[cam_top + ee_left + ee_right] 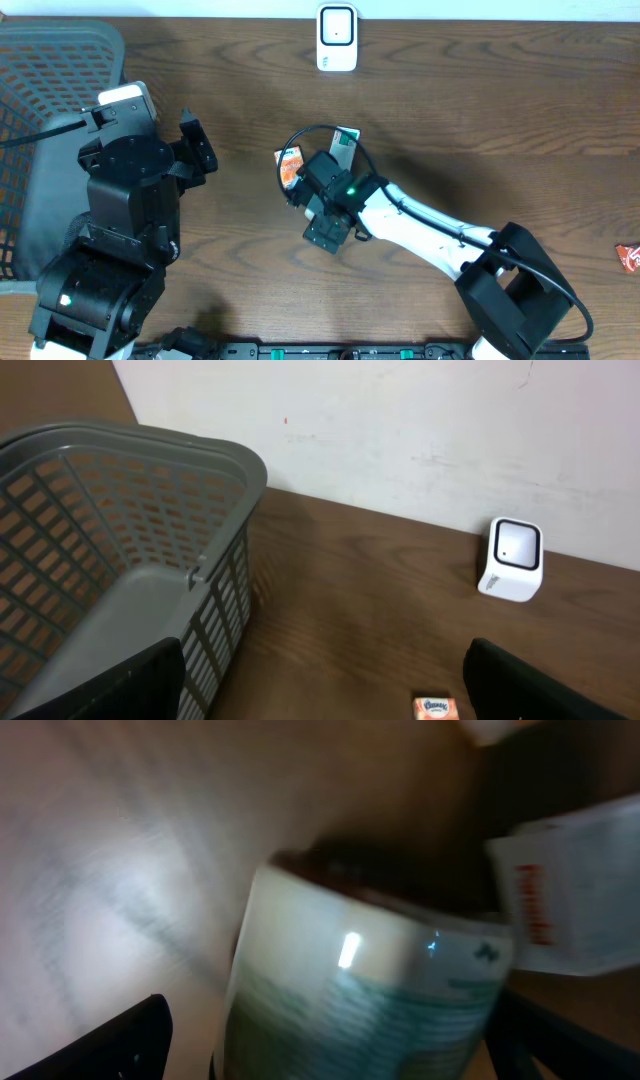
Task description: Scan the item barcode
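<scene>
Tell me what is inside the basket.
Only its bare grey floor shows inside the basket, seen from the left wrist. The near end is cropped there, and overhead the left arm covers much of it.

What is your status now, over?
Left gripper open, empty. Right gripper open around green packet, not gripped. Orange packet close beside it. Scanner unblocked.

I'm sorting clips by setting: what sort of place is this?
Probably a mock shop checkout on a wooden table: a white barcode scanner by the wall, a grey plastic basket at one side, small packaged goods lying between.
</scene>
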`<state>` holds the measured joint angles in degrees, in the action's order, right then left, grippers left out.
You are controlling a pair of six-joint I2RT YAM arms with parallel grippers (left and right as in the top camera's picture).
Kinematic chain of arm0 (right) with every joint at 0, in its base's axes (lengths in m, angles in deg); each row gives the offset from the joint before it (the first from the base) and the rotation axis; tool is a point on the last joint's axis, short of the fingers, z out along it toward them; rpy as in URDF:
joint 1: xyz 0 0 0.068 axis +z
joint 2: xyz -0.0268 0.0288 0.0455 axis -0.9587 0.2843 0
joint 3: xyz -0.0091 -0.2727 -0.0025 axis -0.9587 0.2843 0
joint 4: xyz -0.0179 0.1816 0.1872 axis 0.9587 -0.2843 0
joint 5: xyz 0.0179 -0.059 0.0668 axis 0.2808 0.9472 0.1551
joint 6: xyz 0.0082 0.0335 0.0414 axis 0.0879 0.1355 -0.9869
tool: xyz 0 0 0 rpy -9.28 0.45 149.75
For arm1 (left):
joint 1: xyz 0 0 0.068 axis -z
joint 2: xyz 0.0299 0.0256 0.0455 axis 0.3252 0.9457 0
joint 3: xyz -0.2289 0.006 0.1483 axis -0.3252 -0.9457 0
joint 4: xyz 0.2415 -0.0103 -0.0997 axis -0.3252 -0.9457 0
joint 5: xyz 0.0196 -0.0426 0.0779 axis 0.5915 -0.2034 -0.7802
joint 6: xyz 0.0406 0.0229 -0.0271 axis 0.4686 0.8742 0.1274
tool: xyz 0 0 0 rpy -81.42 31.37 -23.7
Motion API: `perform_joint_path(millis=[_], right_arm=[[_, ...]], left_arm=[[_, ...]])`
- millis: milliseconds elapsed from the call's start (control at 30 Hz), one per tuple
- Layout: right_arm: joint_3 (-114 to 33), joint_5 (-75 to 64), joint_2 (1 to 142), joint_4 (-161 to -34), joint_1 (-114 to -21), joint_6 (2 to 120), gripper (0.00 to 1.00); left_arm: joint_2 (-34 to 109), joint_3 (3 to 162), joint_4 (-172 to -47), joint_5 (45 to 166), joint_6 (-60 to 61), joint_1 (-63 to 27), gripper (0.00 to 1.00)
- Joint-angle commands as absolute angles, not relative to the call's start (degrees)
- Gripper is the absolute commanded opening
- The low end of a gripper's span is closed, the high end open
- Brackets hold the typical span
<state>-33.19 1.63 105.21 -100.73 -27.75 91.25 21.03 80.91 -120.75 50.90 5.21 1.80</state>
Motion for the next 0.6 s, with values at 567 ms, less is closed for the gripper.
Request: perform_joint_path(millis=[567], right_arm=[[-35.7,-17.7,112.6,-99.8,-30.9,84.6,0.68]], left_arm=[[20.8,80.3,-120.7,50.3,4.9,1.7,0.89]])
